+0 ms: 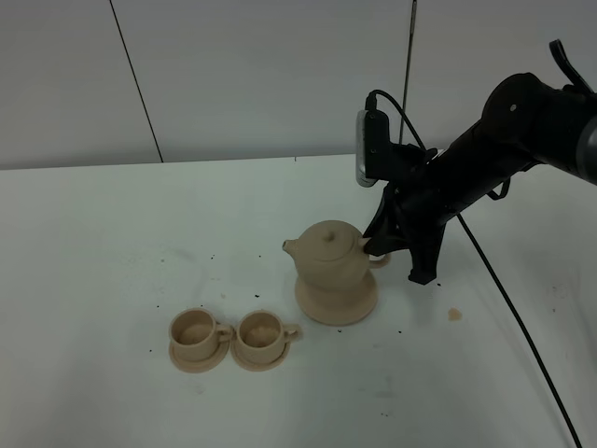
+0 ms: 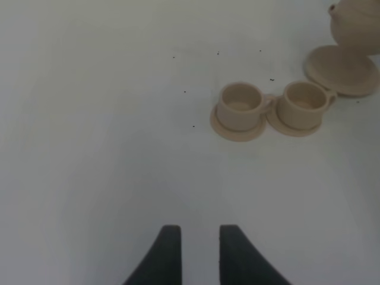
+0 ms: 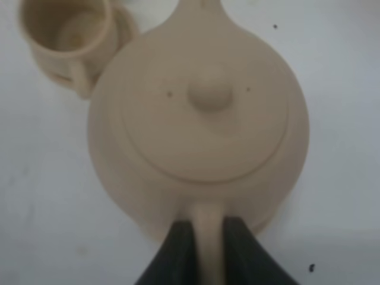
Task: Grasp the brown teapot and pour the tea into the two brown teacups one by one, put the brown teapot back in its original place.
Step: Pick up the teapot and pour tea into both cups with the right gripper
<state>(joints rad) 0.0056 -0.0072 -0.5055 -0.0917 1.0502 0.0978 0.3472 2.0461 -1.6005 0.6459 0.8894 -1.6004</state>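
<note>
The brown teapot (image 1: 326, 257) hangs over its wide round saucer (image 1: 338, 303), spout pointing left, and seems lifted slightly off it. My right gripper (image 1: 378, 250) is shut on the teapot's loop handle; in the right wrist view the two dark fingers (image 3: 178, 237) pinch the handle below the domed lid (image 3: 209, 98). The two brown teacups (image 1: 194, 329) (image 1: 259, 331) stand side by side on small saucers, front left of the teapot. My left gripper (image 2: 195, 237) hovers open over bare table, well away from the cups (image 2: 240, 104) (image 2: 303, 102). It does not show in the exterior high view.
The right arm's black cable (image 1: 508, 299) trails across the white table to the front right. A small brownish crumb (image 1: 454, 314) lies right of the wide saucer. Dark specks dot the table around the cups. A white wall stands behind.
</note>
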